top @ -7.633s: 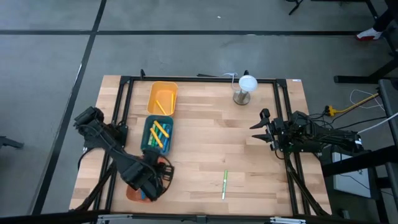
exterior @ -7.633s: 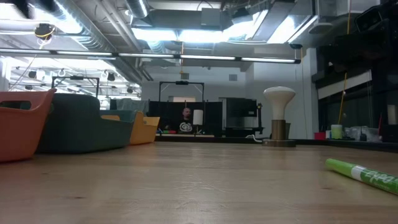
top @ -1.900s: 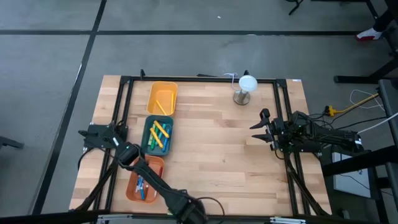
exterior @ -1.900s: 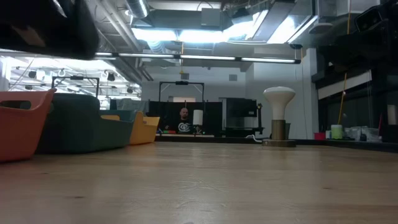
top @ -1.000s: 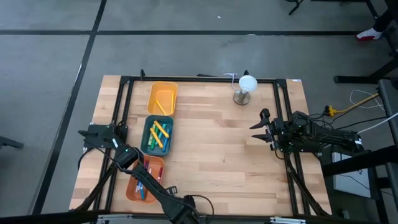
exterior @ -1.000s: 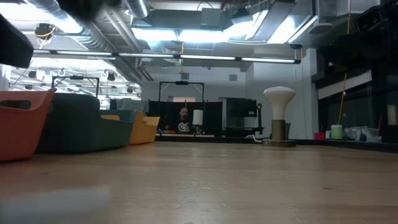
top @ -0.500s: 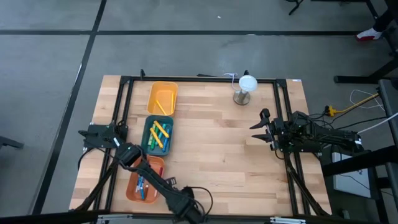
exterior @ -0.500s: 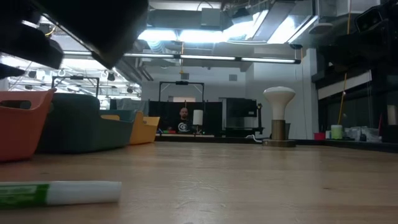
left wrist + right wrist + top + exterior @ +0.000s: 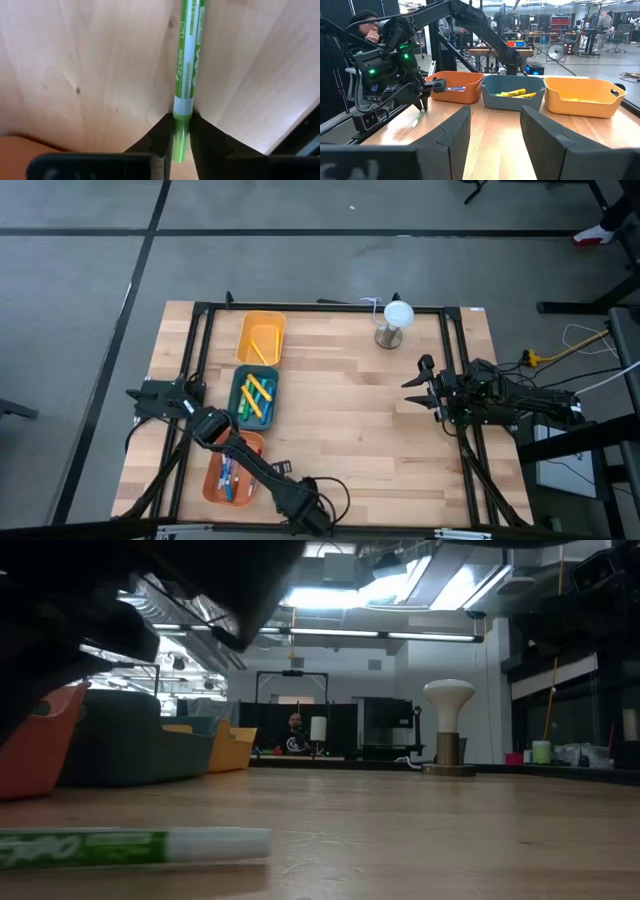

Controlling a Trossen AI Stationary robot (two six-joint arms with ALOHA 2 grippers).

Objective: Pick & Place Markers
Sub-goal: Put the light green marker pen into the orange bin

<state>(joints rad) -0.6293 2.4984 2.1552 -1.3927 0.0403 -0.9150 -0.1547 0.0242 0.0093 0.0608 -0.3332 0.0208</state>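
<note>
My left arm stretches from its base at the left edge diagonally toward the near edge of the bench, elbow bent, wrist low. My left pincer [image 9: 300, 502] sits close above the bench surface near the front edge; its fingers [image 9: 161, 137] are clamped on the green marker [image 9: 186, 70], gripping it near one end, with the rest of it sticking out forward past the fingertips. My right arm waits folded at the right edge of the bench, forearm level. My right pincer [image 9: 415, 383] points inward across the bench, fingers [image 9: 451, 134] spread apart, holding nothing.
</note>
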